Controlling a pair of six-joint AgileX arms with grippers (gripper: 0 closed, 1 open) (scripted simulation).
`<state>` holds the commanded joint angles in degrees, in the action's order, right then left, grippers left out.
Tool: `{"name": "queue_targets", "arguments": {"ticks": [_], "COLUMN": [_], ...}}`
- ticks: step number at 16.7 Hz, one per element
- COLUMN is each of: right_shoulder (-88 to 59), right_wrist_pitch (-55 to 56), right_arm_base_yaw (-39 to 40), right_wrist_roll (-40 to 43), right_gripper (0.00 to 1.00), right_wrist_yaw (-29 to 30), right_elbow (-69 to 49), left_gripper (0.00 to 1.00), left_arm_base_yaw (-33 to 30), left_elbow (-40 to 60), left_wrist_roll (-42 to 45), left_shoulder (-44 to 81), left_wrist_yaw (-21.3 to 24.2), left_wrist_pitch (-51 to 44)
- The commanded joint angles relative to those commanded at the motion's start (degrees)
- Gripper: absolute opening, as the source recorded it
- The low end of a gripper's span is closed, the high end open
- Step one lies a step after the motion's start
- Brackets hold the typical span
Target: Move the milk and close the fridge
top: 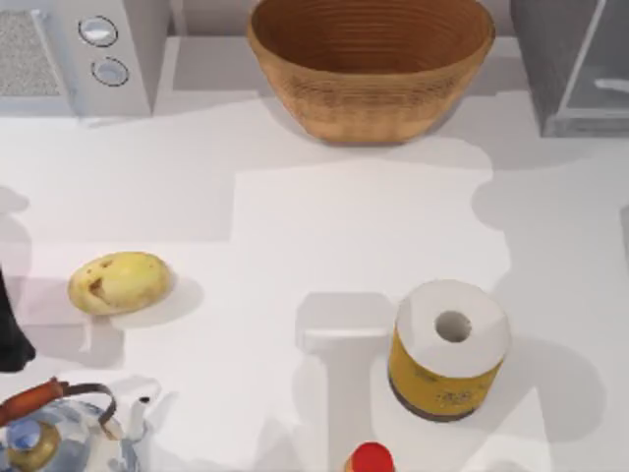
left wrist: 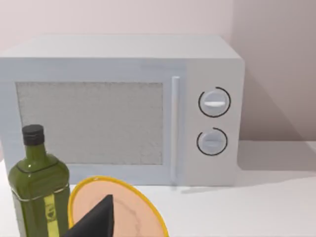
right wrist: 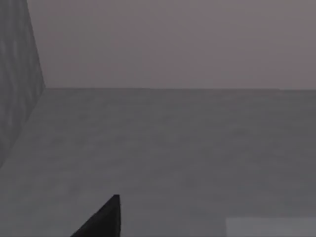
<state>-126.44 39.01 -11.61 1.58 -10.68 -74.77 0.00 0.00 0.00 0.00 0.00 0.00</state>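
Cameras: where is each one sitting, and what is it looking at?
Top view: above the table, looking down on basket, potato, paper roll, kettle; the dark left arm is at its left edge.
Left wrist view: on the left arm, facing the microwave, bottle and plate; a dark end effector finger shows.
Right wrist view: on the right arm, facing a grey interior; a dark finger shows.
Shared: the microwave is in the top and left wrist views.
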Motion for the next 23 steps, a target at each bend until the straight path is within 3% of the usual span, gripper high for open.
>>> {"name": "queue_targets", "arguments": {"ticks": [5,9,23], "right_shoulder": [1.7,11.6,83.0], "right_wrist_pitch": [-0.5,-3.6,-25.6], "right_arm_base_yaw": [0.3,1.2,7.7], "right_wrist_roll": [0.0,-0.2,-1.0], "right_gripper": [1.00,1.00,1.00], "right_wrist_yaw": [0.1,1.0,7.0], "right_elbow": [1.0,6.9,49.1], "left_gripper": [1.00,1.00,1.00], "left_arm_base_yaw": [0.0,0.0,0.0], "left_elbow": [0.0,0.0,0.0], "left_wrist_roll": [0.0,0.0,0.0], "left_shoulder": [0.0,0.0,0.0], "left_wrist_yaw": [0.0,0.0,0.0], "left_wrist_pitch": [0.0,0.0,0.0]}}
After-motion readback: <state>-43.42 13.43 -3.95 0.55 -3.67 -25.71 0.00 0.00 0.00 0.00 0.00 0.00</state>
